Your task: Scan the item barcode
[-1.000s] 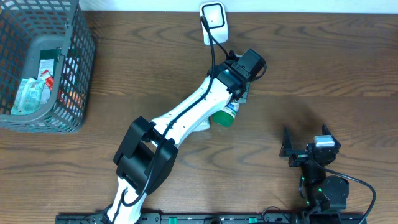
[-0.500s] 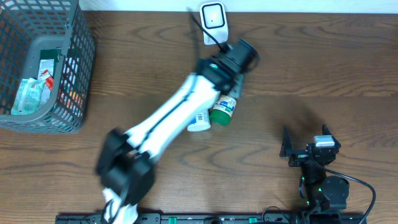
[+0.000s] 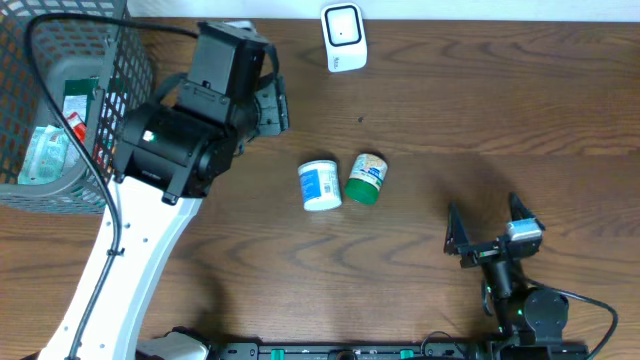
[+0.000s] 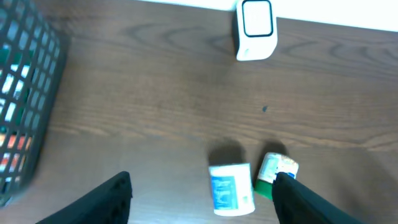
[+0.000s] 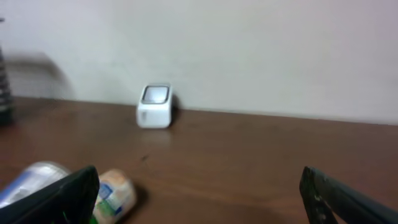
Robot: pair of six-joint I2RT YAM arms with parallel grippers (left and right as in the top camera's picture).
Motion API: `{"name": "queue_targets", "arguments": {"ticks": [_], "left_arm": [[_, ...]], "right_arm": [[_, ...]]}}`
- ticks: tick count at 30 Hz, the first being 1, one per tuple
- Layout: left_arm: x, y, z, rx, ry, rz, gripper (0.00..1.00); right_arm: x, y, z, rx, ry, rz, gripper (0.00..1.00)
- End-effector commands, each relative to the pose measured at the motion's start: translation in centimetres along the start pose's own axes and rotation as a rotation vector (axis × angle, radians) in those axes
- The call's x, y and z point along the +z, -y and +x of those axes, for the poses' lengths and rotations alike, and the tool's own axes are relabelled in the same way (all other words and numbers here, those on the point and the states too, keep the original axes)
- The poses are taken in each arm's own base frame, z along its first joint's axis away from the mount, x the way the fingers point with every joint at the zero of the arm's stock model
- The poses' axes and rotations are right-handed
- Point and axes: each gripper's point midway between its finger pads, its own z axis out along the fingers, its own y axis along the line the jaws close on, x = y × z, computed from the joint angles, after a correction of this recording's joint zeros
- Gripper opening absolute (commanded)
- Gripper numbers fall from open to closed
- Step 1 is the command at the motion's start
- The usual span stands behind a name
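Left claw [image 4: 202,182] is seen spread wide with nothing pinched, held above the table [image 3: 480,110] next to the basket [image 3: 62,190]. Right claw [image 3: 483,214] is likewise spread and empty, low at the near right. A white jar [image 3: 320,185] and a green-lidded bottle [image 3: 366,179] are laid on their sides mid-table, just beside each other, apart from both claws. The scanner [image 3: 343,38] is stood at the far edge, well apart from them. Packets [image 3: 48,150] are seen inside the basket.
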Motion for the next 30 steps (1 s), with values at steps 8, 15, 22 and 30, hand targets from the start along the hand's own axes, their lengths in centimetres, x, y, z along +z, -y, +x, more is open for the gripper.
{"name": "queue_targets", "arguments": {"ticks": [8, 15, 22, 30], "left_arm": [[0.2, -0.5, 0.2, 0.007, -0.013, -0.018, 0.80], [0.2, -0.5, 0.2, 0.007, -0.013, -0.018, 0.84], [0.2, -0.5, 0.3, 0.007, -0.015, -0.019, 0.85], [0.2, -0.5, 0.3, 0.007, -0.016, -0.019, 0.85]], "right_arm": [[1.2, -2.1, -11.5, 0.147, -0.276, -0.047, 0.99], [5.3, -5.2, -11.0, 0.333, -0.724, -0.226, 0.99], [8.4, -8.1, -7.8, 0.546, -0.929, -0.423, 0.87], [10.5, -8.8, 3.4, 0.703, -1.286, -0.145, 0.71]]}}
